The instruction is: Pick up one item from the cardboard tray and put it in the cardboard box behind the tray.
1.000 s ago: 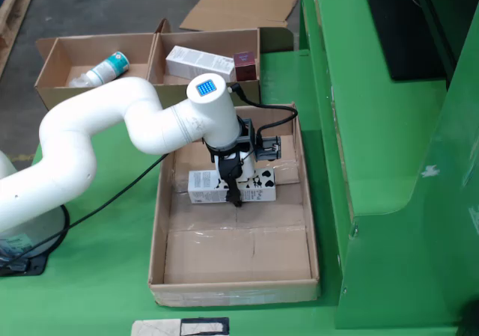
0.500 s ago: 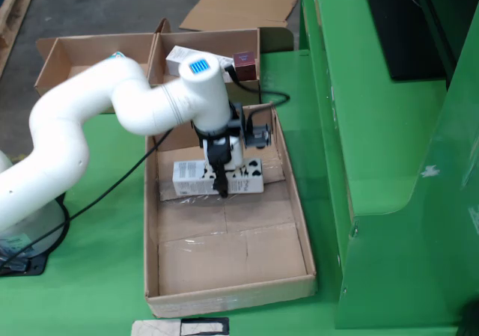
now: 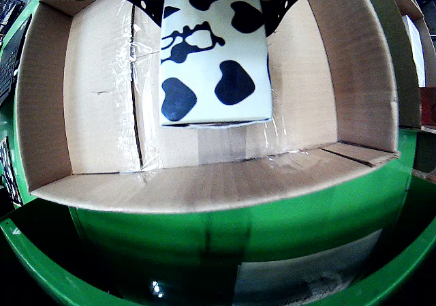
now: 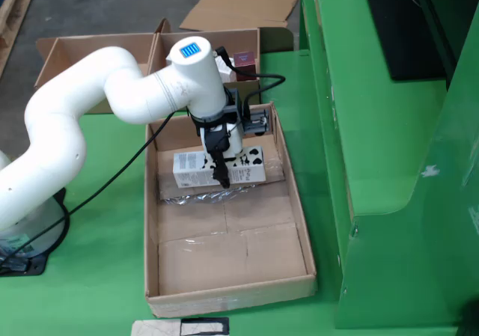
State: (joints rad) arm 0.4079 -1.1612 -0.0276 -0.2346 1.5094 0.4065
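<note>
A white carton with black cow patches point(image 4: 194, 170) lies crosswise in the far part of the long cardboard tray point(image 4: 224, 295). My gripper point(image 4: 221, 173) is over the carton's middle with its dark fingers point(image 4: 223, 177) down on either side, closed against it. In the wrist view the carton point(image 3: 214, 67) fills the top centre between the fingers of the gripper point(image 3: 211, 3), above the tray floor point(image 3: 204, 183). I cannot tell whether the carton is lifted off the floor. Open cardboard boxes point(image 4: 97, 55) stand behind the tray.
Crinkled clear film point(image 4: 202, 196) lies under and beside the carton. A small dark item point(image 4: 242, 57) sits in the box right behind the tray. A green machine frame point(image 4: 359, 126) runs along the tray's right side. Flat cardboard point(image 4: 247, 7) lies at the back.
</note>
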